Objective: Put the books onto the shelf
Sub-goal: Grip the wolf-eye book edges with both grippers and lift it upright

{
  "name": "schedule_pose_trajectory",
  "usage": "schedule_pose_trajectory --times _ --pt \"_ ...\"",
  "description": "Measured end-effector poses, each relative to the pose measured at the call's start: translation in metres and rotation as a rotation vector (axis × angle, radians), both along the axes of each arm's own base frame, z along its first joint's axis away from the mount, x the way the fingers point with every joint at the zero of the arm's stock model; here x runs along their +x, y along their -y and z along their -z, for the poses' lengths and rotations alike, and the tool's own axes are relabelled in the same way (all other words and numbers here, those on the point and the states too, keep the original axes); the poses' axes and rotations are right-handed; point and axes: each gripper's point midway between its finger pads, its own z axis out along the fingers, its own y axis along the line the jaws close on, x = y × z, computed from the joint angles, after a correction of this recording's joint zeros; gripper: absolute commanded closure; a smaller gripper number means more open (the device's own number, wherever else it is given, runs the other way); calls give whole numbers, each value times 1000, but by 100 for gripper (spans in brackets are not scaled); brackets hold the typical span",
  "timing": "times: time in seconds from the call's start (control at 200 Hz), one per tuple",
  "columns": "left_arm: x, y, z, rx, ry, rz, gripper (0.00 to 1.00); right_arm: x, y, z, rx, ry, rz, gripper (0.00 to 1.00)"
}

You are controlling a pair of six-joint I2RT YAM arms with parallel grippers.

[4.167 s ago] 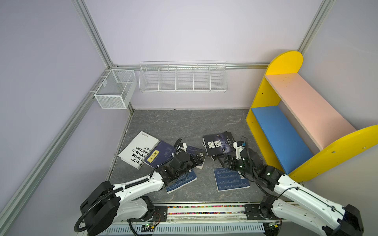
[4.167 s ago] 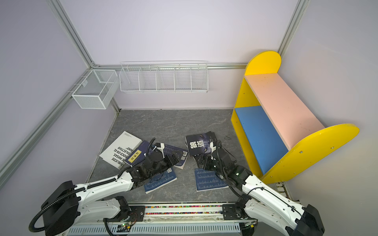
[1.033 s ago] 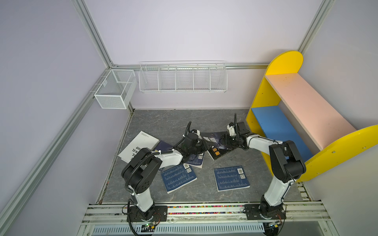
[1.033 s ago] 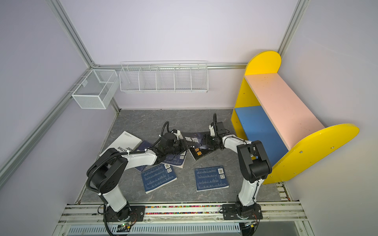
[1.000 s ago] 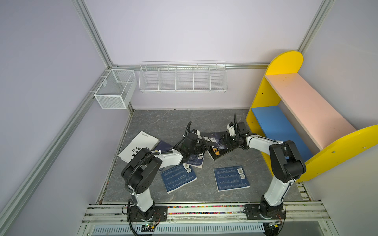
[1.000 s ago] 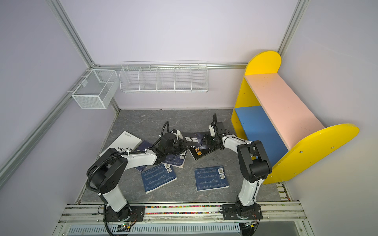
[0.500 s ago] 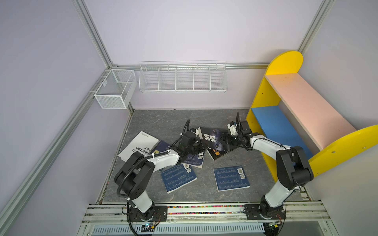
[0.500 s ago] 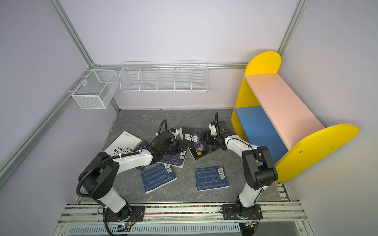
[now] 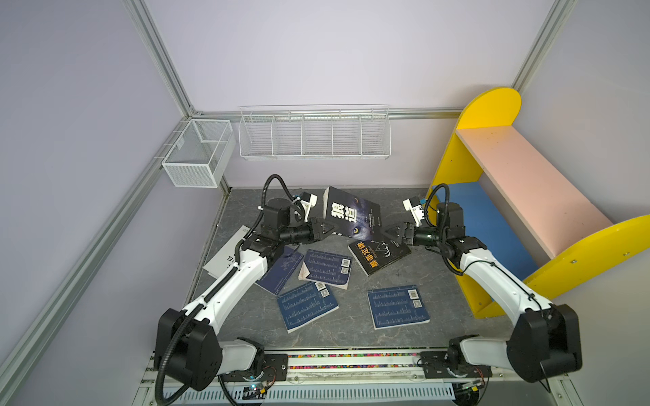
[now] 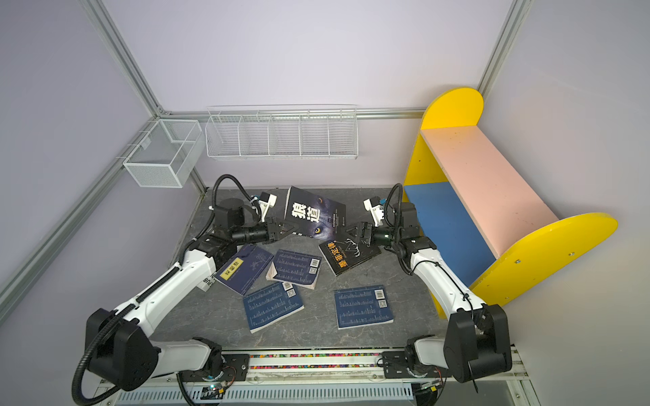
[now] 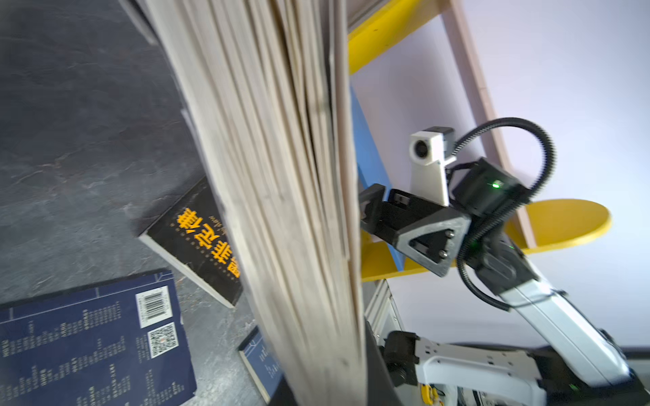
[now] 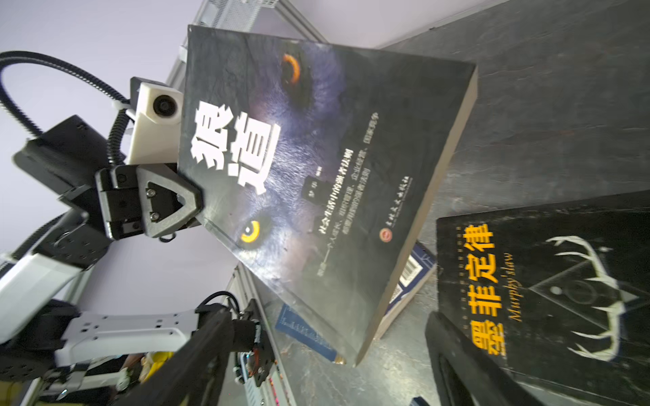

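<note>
At the far left a white book [image 9: 225, 256] lies flat on the counter [image 9: 351, 328], half hidden under the left arm, and no risk is seen for it. The left fingers [image 9: 326, 229] are closed tight on one lower corner of the wolf-eyed black book [image 9: 351, 214], which is held up, tilted, between the two arms and well apart from the shelf. Since so thick a book is pinched at a corner only, it could be swung or pulled out of the grip by its own weight. Its page block [image 11: 281, 175] is seen fanned in the left wrist view, so perhaps only part of the thickness is clamped and the rest could flop open. Below it, navy paperbacks [image 9: 306, 306] and a black book with an orange title [image 9: 379, 253] are spread on the counter, and they would be hit and scattered by a drop. The right fingers [image 9: 393, 232] are spread wide and empty, just beside the raised book's free edge. If a handover is meant, it could be spoiled by a release made before that edge is properly taken. The shelf [image 9: 527, 182] is bare on both boards, and its near yellow side panel [image 9: 591, 253] could be struck on the way in.
</note>
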Motion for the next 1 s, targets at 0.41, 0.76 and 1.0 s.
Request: schedule_pose_trajectory --times 0.41,0.76,1.0 --pt "-44 -3 -68 -172 141 199 100 -27 -9 -49 164 54 -111 15" --pt "-65 -5 -87 -237 192 324 100 -65 -8 -98 248 127 -183 48" --pt "-62 -4 -91 -255 206 356 100 -70 -8 -109 272 107 -187 62"
